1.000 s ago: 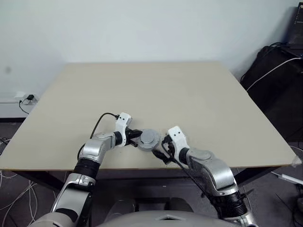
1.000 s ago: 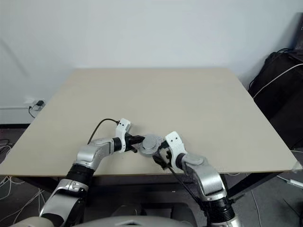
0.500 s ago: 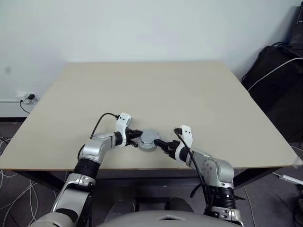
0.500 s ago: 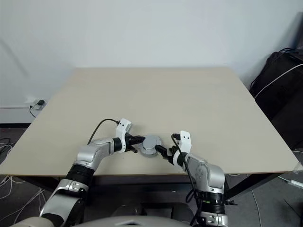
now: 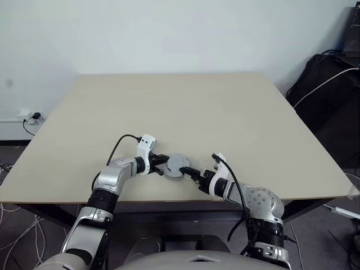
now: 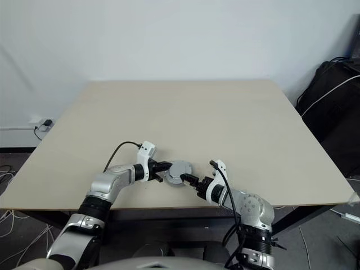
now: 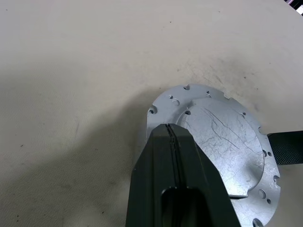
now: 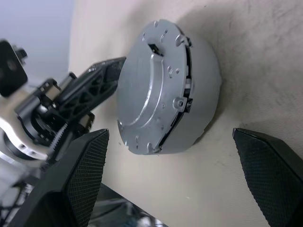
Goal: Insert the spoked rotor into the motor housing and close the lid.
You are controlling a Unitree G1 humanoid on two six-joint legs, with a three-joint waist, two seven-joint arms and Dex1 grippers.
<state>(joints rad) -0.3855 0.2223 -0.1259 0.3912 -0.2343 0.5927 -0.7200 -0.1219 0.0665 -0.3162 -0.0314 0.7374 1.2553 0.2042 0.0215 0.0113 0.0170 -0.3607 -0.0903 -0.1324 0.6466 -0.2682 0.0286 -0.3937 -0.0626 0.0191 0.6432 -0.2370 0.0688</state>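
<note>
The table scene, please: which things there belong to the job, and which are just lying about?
Belonging to the job:
- silver-grey metal lid on the round grey motor housing
- left gripper, shut
- right gripper, open

Lying about:
- beige table
- black bag
- floor cables

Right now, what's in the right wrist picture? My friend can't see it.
A round silver motor housing with its lid on sits on a beige table. The right end effector's two black fingers stand wide open either side of it, and the left end effector touches its far side.
</note>
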